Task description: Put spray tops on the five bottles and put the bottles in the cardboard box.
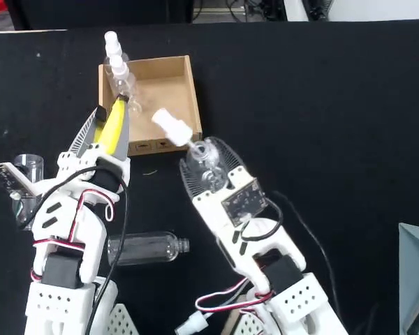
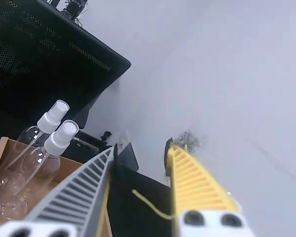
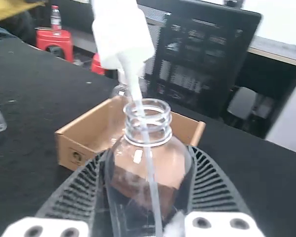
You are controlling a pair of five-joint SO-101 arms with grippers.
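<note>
A clear plastic bottle (image 3: 143, 163) is clenched round its body by the right pincer (image 1: 208, 166) near the middle of the black counter (image 1: 321, 105). A white spray top (image 3: 122, 34) has been set into its neck. The dip tube is seen running down inside, but the head leans toward 10 o'clock and stands clear of the threads, so it is judged not yet seated. The open brown cardboard box (image 1: 169, 105) lies at 11 o'clock from this bottle. Two clear bottles already fitted with white spray tops (image 1: 117, 70) stand in its 10 o'clock corner. The left pincer (image 2: 140, 150) is released, with nothing between its grey and yellow fingers, and is poised over the box edge nearest the arms, pointing toward 12 o'clock. A capless clear bottle (image 1: 143, 249) lies on its side at 7 o'clock from the held bottle. What seems to be another open bottle (image 1: 29, 167) lies on its side at 9 o'clock, by the counter's edge. The step in hand is taken to be the capping of the third bottle. For the next move the free pincer would have to be brought across to 3 o'clock and closed on the spray head. The head would have to be straightened over the neck and turned down onto the threads while the bottle is kept steady.
</note>
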